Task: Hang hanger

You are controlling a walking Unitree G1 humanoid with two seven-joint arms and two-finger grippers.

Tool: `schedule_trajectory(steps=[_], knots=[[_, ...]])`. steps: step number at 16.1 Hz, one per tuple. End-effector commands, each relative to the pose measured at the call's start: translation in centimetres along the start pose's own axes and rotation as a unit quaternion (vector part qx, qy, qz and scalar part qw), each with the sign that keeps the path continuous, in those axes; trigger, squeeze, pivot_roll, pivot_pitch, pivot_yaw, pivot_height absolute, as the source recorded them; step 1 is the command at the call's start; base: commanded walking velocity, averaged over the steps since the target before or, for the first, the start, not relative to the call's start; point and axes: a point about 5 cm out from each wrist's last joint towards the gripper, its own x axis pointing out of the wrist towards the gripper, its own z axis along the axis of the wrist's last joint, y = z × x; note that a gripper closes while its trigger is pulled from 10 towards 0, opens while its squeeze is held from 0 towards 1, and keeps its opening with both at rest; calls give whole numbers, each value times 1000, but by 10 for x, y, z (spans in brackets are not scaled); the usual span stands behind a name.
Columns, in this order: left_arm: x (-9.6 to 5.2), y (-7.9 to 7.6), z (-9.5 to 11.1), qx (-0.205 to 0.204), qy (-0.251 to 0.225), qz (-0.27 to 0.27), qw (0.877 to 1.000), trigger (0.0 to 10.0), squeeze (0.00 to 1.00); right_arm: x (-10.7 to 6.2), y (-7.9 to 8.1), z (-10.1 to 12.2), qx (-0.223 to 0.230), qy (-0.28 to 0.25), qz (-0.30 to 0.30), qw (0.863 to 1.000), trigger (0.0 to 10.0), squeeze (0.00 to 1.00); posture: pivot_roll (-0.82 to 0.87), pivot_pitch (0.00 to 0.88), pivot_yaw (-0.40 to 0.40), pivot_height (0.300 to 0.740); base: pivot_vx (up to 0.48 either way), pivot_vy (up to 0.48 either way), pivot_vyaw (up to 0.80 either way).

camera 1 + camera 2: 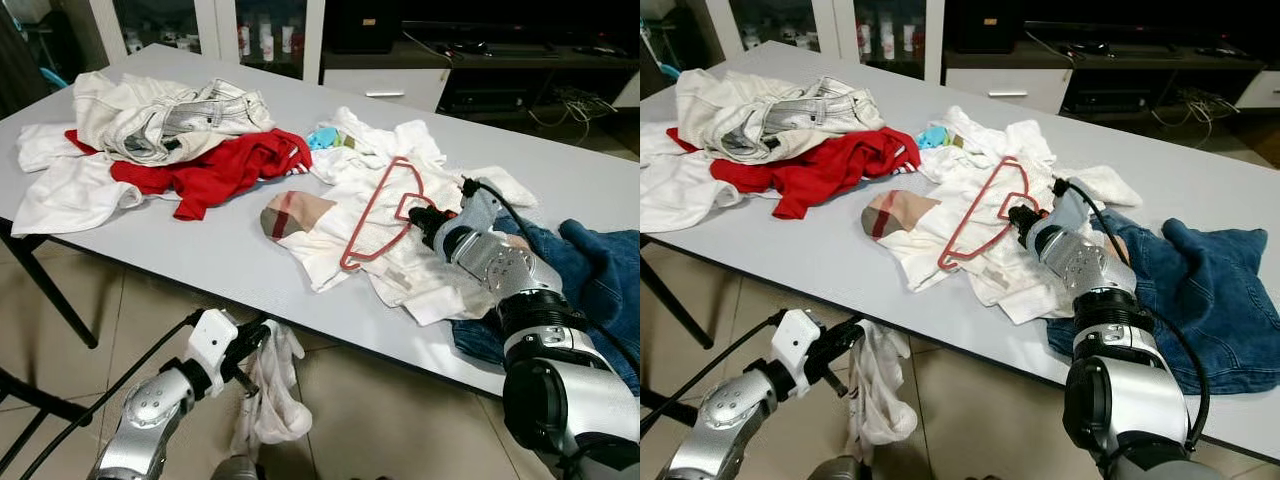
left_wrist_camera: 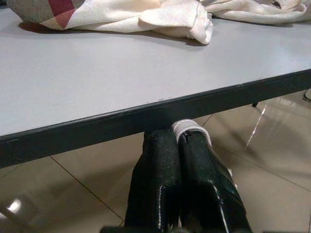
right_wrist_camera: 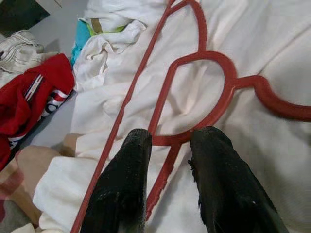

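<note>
Head stereo pair looks forward and down across the bench (image 1: 220, 250). Left wrist camera sits below its edge; right wrist camera close above the red hanger (image 3: 194, 92).

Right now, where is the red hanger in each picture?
Left eye view: red hanger lies on the white clothes, right of centre.
Right eye view: just left of centre, by the right gripper.
Left wrist view: not in it.
Right wrist view: runs up from between the open fingers.
Shared landmark: red shirt.
</note>
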Motion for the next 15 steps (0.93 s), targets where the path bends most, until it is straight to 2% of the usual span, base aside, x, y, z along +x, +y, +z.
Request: schedule_trajectory(steps=[1, 2, 9, 11, 15], knots=[[6, 1, 24, 26, -56, -18, 998, 0, 0, -1, 2, 5, -8, -2, -5, 1000, 10000, 0, 35, 0, -63, 740, 0, 0, 0], [0, -5, 15, 16, -39, -29, 999, 0, 0, -1, 2, 6, -9, -1, -6, 1000, 10000, 0, 32, 0, -62, 740, 0, 0, 0], [-20, -11, -17, -28, 29, -18, 999, 0, 0, -2, 2, 4, -13, 6, -5, 1000, 10000, 0, 38, 0, -62, 740, 0, 0, 0], [-31, -15, -33, -32, 63, -23, 997, 0, 0, -2, 3, 4, -15, 7, -4, 1000, 10000, 0, 36, 0, -61, 740, 0, 0, 0], [-40, -19, -47, -39, 96, -22, 994, 0, 0, -2, 2, 3, -32, 8, -4, 999, 10000, 0, 38, 0, -61, 740, 0, 0, 0]])
